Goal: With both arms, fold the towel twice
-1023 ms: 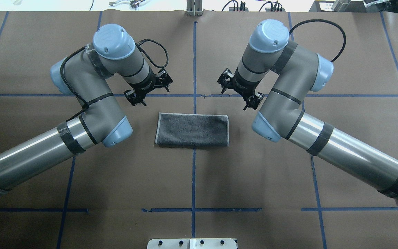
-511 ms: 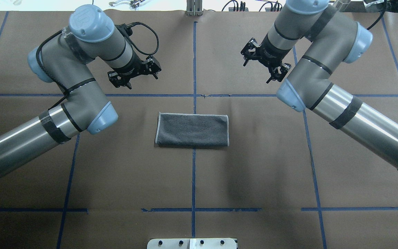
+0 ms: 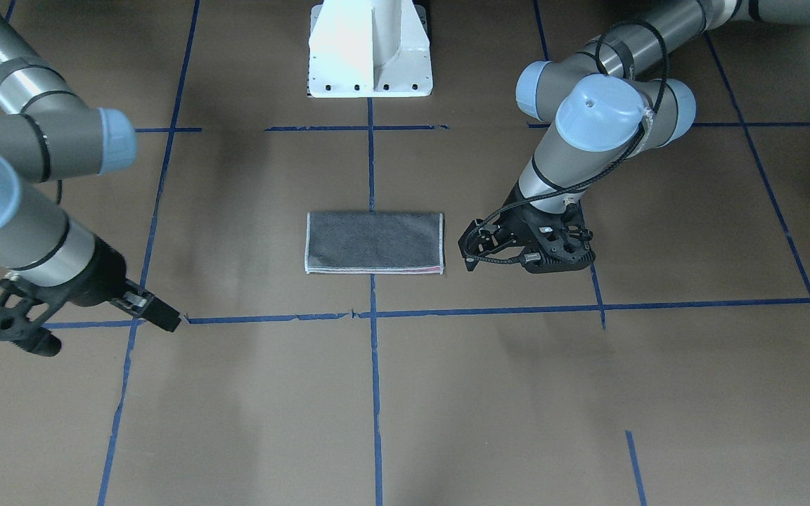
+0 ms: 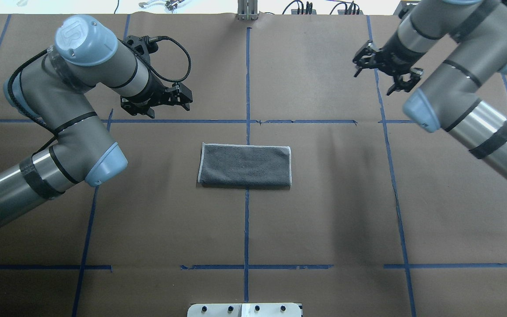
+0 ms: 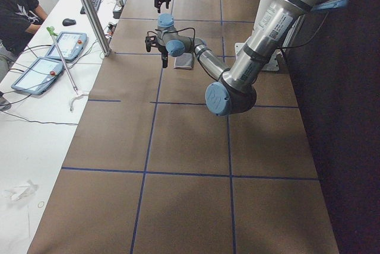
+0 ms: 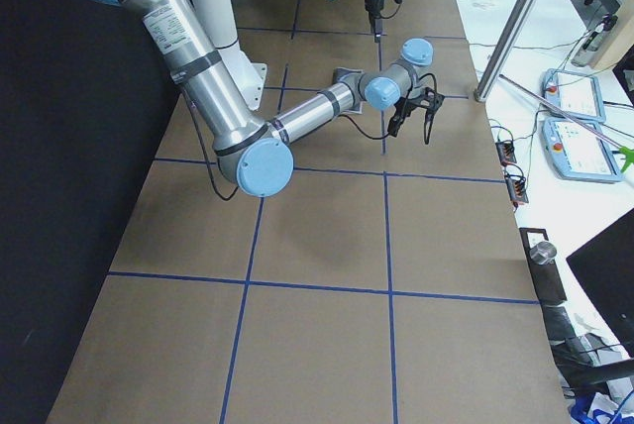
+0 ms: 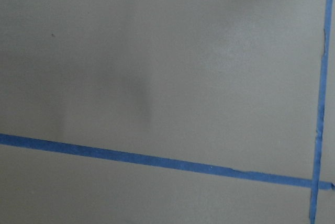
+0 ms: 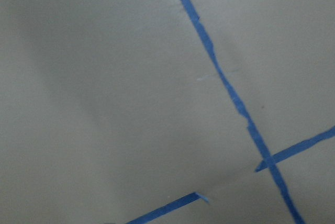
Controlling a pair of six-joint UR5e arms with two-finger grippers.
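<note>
The towel (image 4: 244, 165) lies flat at the table's middle, folded into a rectangle with its grey face up and a whitish border. In the front-facing view a thin pink edge shows along the towel's (image 3: 374, 242) near side. My left gripper (image 4: 167, 108) is open and empty, beyond the towel's left end and apart from it. In the front-facing view the left gripper (image 3: 526, 261) hangs just beside the towel's end. My right gripper (image 4: 379, 75) is open and empty, far off beyond the towel's right end; it also shows in the front-facing view (image 3: 99, 330).
The brown paper table cover (image 4: 324, 220) carries a grid of blue tape lines. The white pedestal base (image 3: 370, 49) stands at the robot's side. In the left side view an operators' bench with tablets (image 5: 47, 58) and a metal post (image 5: 89, 10) lies past the far edge.
Both arms have swung outward and away from the towel, the right one farther. The grippers stay open. The towel has not moved.
</note>
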